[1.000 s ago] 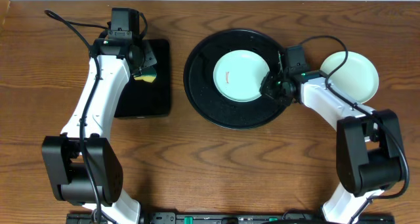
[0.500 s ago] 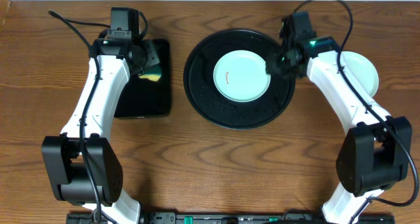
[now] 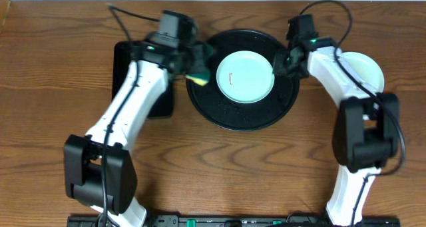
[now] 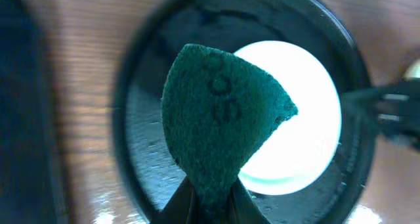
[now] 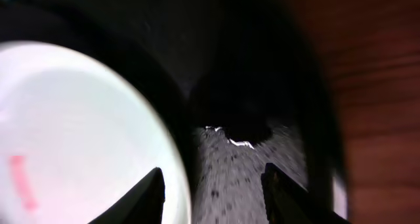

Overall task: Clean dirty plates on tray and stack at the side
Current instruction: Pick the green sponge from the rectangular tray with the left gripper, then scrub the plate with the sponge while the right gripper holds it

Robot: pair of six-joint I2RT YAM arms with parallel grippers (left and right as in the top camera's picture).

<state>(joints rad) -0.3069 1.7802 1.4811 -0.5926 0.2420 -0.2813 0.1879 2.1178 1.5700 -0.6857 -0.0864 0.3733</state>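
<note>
White-shelled left arm [image 3: 126, 110] and right arm [image 3: 333, 70], black joints, bulky black bases [image 3: 100, 174], looping black cables [image 3: 333, 2].

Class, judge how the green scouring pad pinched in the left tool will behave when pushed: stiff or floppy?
Probably springy rather than floppy: the green scouring pad stands out from the left tool without drooping. Likely light: a narrow pinch holds it. Its rough face should drag, not slide.

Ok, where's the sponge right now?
Overhead view: the sponge is pinched in the left gripper above the left rim of the tray, just left of the mint plate.
</note>
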